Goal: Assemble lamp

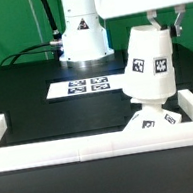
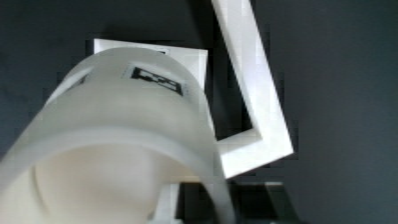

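Fingers (image 1: 151,19): one tip inside the shade top, the other in view outside; appeared clamped on it, though contact could not be confirmed.
Shade: large white tapered plastic lampshade (image 1: 150,66), tilted, over the small white square tagged base (image 1: 154,119) on the black counter (image 1: 47,117).
Progress: late; seating remained.
Bulb: hidden.

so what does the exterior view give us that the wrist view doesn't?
Exterior only: the robot's white pedestal, the flat white marker board, and the left stretch of the long white border rail.

Wrist only: the tapered white plastic shade's open inside.

Both: the shade in the gripper, over the square white plastic base.
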Controlling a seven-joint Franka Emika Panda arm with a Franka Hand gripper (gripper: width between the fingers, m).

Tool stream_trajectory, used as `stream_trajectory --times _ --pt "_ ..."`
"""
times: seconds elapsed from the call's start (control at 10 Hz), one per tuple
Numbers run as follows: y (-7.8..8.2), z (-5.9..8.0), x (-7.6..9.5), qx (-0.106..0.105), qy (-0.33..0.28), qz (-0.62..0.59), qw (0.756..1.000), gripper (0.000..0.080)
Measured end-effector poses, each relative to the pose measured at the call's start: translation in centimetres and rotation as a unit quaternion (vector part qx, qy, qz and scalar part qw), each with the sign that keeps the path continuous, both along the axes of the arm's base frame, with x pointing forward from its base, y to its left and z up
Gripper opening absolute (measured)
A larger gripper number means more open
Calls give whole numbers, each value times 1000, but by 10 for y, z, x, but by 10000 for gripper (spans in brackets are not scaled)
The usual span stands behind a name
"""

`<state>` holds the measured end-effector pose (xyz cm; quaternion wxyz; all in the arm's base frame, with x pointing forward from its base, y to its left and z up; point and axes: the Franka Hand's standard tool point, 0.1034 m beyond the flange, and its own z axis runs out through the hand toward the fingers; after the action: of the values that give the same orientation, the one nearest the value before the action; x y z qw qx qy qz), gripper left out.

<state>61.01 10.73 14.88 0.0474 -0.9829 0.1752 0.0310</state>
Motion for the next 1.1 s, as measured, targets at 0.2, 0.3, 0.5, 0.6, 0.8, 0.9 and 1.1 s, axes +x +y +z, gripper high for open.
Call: stream_trajectory --times 0.2,0.3,0.5,0.6,0.8,0.9,1.1 --pt "-1 0 0 0 1 -1 1000 45" --pt "-1 0 0 0 1 -1 1000 45" --pt "-1 0 0 0 0 -1 1000 289" --pt "-1 1 1 0 -1 -1 1000 449" --pt "-1 2 2 0 -5 -1 1000 622" --pt "-1 2 3 0 -6 -1 1000 622" --pt "-1 2 3 0 -6 -1 1000 683"
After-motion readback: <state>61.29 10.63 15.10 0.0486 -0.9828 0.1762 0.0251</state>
